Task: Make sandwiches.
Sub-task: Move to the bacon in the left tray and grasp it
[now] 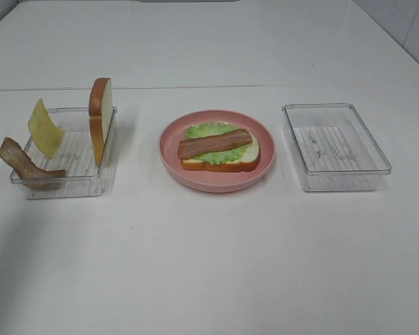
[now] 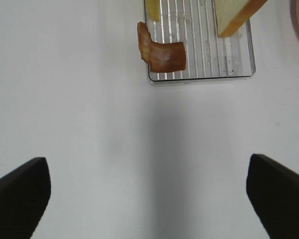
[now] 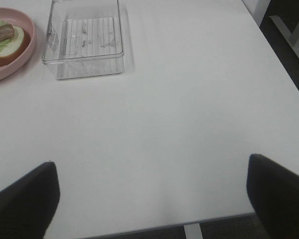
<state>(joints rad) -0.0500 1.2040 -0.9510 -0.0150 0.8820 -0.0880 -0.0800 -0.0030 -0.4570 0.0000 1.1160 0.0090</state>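
Observation:
On the pink plate [image 1: 171, 157] lies a bread slice [image 1: 223, 165] with a green lettuce leaf [image 1: 206, 130] and a bacon strip [image 1: 215, 144] on top. The left clear tray [image 1: 80, 183] holds a second bread slice [image 1: 101, 118] standing on edge, a yellow cheese square [image 1: 45, 128] leaning on the wall, and another bacon strip [image 1: 29, 165] draped over the rim. In the left wrist view my left gripper [image 2: 148, 196] is open and empty, short of that tray [image 2: 199, 77] and its bacon [image 2: 162, 52]. My right gripper [image 3: 152, 196] is open and empty over bare table.
An empty clear tray [image 1: 335, 145] stands right of the plate; it also shows in the right wrist view [image 3: 84, 40], with the plate's edge [image 3: 10, 69] beside it. The table's right edge [image 3: 284, 64] and front edge are near the right gripper. Neither arm shows in the exterior view.

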